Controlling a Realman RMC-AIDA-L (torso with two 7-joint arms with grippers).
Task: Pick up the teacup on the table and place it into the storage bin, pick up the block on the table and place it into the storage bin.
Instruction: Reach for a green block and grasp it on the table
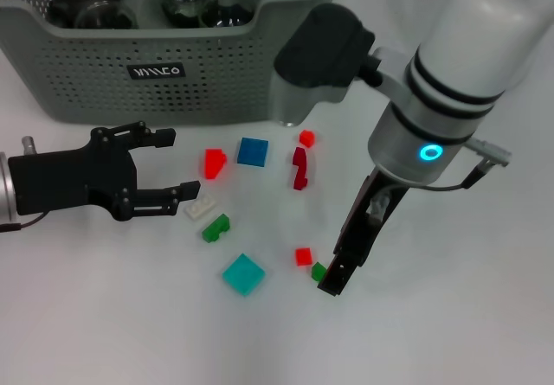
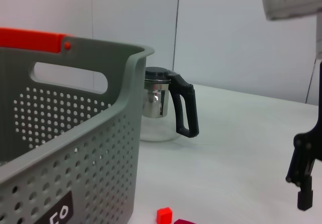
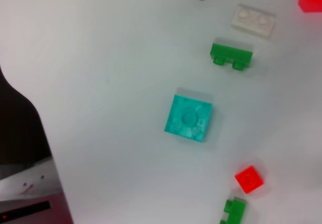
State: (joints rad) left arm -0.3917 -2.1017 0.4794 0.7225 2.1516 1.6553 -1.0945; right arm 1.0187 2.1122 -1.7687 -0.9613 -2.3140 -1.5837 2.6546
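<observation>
We see the storage bin (image 1: 164, 60) at the far side of the white table (image 1: 450, 316), its black label facing us, with dark glass vessels inside that we cannot identify for certain. From the left wrist view, the bin's perforated wall (image 2: 65, 148) fills the near side, and a clear glass pitcher (image 2: 163, 108) with a black handle stands on the table beyond the bin's corner.

Small blocks lie scattered in front of the bin. Nearest it are a small red cube (image 1: 305, 138), a blue square block (image 1: 253, 151), a red block (image 1: 214, 163) and a dark red piece (image 1: 299, 169). Farther from the bin sit a white brick (image 1: 200, 208), a green brick (image 1: 215, 227), a teal square block (image 1: 243, 274), another small red block (image 1: 303, 256) and a small green block (image 1: 318, 272).

The left gripper (image 1: 177, 164) hovers in front of the bin, left of the red block, its fingers spread wide and holding nothing; its lower fingertip is just beside the white brick.

The right gripper (image 1: 336, 277) hangs farthest from the bin, its tip right against the small green block; its fingers are wide apart.
</observation>
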